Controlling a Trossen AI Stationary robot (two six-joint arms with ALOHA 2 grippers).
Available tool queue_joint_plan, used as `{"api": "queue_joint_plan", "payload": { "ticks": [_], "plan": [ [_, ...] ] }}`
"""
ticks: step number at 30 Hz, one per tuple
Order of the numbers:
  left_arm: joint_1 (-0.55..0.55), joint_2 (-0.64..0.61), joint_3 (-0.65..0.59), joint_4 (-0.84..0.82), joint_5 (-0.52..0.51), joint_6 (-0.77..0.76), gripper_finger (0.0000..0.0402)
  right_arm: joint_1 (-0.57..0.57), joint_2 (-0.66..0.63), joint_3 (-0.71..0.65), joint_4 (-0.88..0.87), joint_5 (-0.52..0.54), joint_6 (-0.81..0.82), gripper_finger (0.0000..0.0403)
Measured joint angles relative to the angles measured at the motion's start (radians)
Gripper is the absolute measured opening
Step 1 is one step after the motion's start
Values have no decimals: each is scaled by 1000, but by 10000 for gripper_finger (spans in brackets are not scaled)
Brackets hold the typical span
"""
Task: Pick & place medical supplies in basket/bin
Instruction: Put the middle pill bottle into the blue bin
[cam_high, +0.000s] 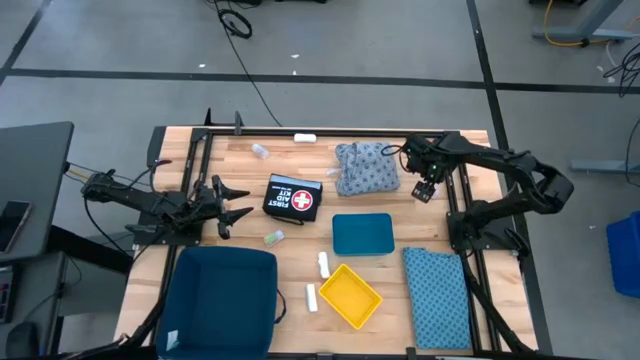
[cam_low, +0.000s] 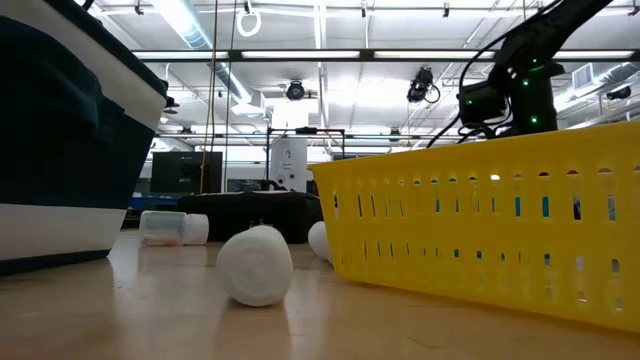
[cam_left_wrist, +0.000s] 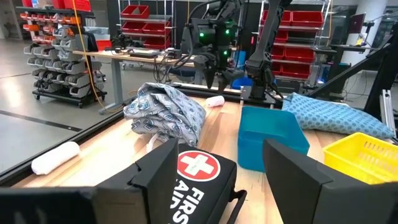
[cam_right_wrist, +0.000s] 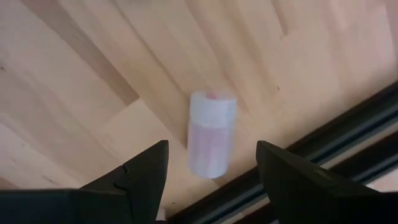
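In the high view the right gripper (cam_high: 424, 190) hangs at the upper right of the wooden counter (cam_high: 300, 215), just right of the grey-blue patterned cloth bundle (cam_high: 366, 167); its fingers (cam_right_wrist: 142, 171) are spread and hold nothing, poised above a small clear vial with a white cap (cam_right_wrist: 210, 132) lying on the wood beside the dark frame rail. The left gripper (cam_high: 232, 208) rests at centre left with fingers spread and empty, facing the black first aid kit pouch (cam_high: 294, 197). At lower centre the yellow slotted plastic basket (cam_high: 350, 296) sits with two short white rolls (cam_high: 322, 264) beside it, the teal rectangular box (cam_high: 362, 233) above it and the flat blue patterned cloth (cam_high: 437, 296) at lower right.
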Motion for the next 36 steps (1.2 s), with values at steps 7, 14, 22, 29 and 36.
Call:
{"api": "queue_joint_plan", "payload": {
  "ticks": [7, 14, 22, 29, 36],
  "plan": [
    [0, 0, 0, -2, 0, 0, 221, -1, 0, -57, 55, -12, -12, 251],
    [0, 0, 0, -2, 0, 1, 221, -1, 2, -57, 82, -8, -12, 251],
    [0, 0, 0, -3, 0, -4, 221, 0, 112, -58, 82, -7, -15, 251],
    [0, 0, 0, -3, 0, -4, 221, 12, 217, -58, 88, 2, -10, 241],
    [0, 0, 0, -4, 0, -4, 221, 33, 250, -56, 92, 38, 8, 159]
  ]
}}
